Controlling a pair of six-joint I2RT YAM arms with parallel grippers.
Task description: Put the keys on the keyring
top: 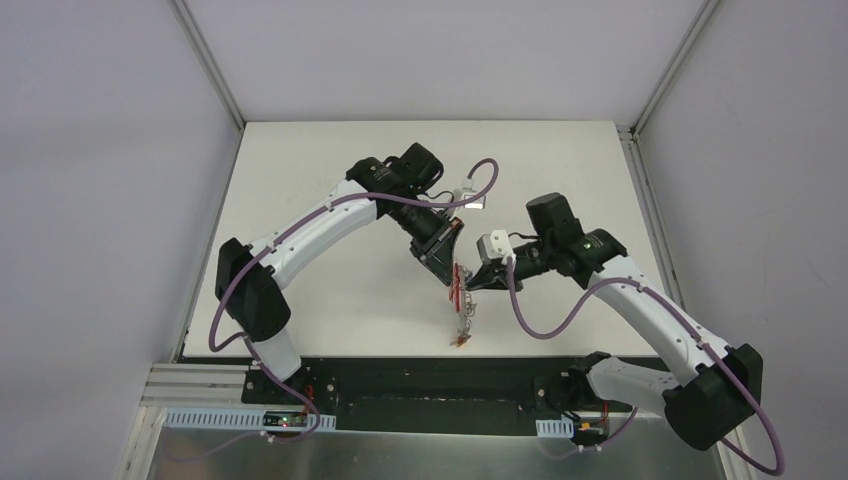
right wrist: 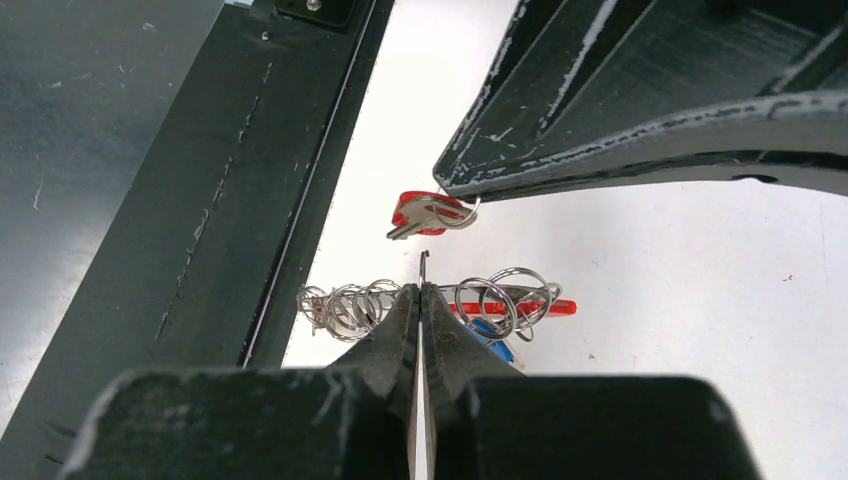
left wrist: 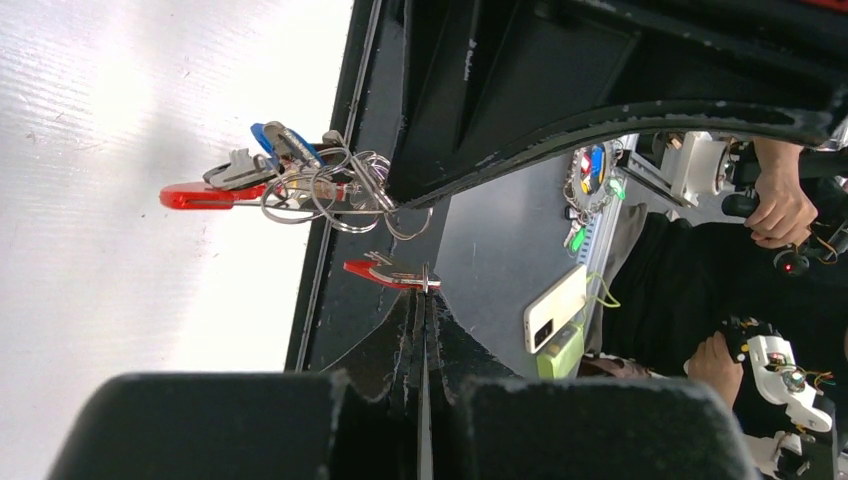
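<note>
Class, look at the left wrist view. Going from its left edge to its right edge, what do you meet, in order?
red band of the keyring → bunch of metal rings → white phone → person's upper hand

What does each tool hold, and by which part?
The left tool pinches the red-headed key at its ring end; the right tool pinches the keyring by a middle ring.
</note>
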